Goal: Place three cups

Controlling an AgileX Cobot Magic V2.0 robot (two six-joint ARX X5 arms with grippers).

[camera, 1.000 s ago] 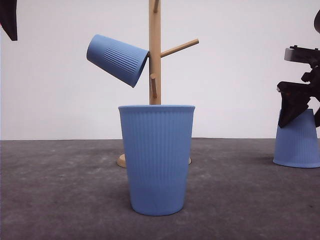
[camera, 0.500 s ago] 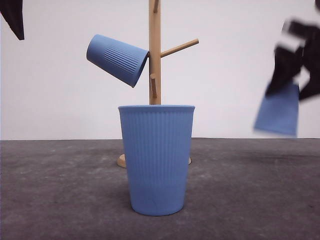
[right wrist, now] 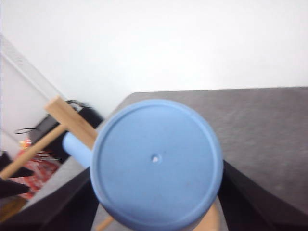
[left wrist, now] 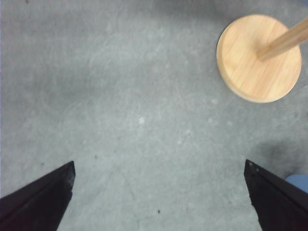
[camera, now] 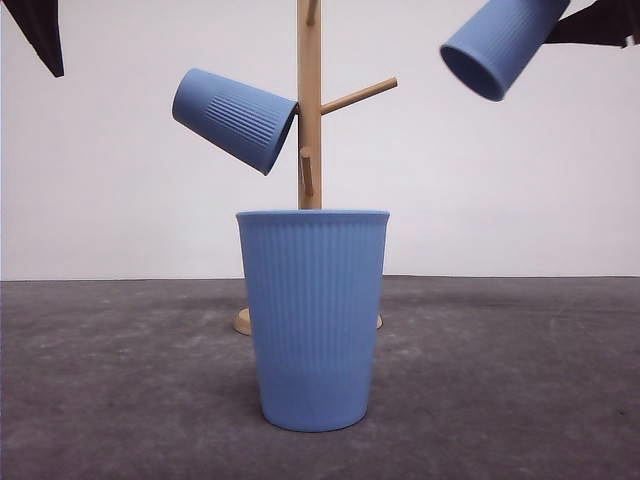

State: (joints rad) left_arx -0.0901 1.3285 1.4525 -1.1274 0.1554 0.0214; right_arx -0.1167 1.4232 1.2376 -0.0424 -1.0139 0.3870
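One light-blue ribbed cup stands upright at the middle of the table, close to the camera. A second cup hangs tilted on a left peg of the wooden rack. High at the right, my right gripper is shut on the third cup, which is tilted with its mouth facing down and left, apart from the rack's right peg. The right wrist view shows that cup's flat base between the dark fingers. My left gripper hangs open above bare table, holding nothing.
The rack's round wooden base rests on the grey table behind the standing cup. A sliver of blue cup shows beside the left gripper's finger. A white wall closes off the back.
The right gripper has lifted the third cup off the table at the right, raised it high and tipped it toward the rack. The left gripper has barely shifted.
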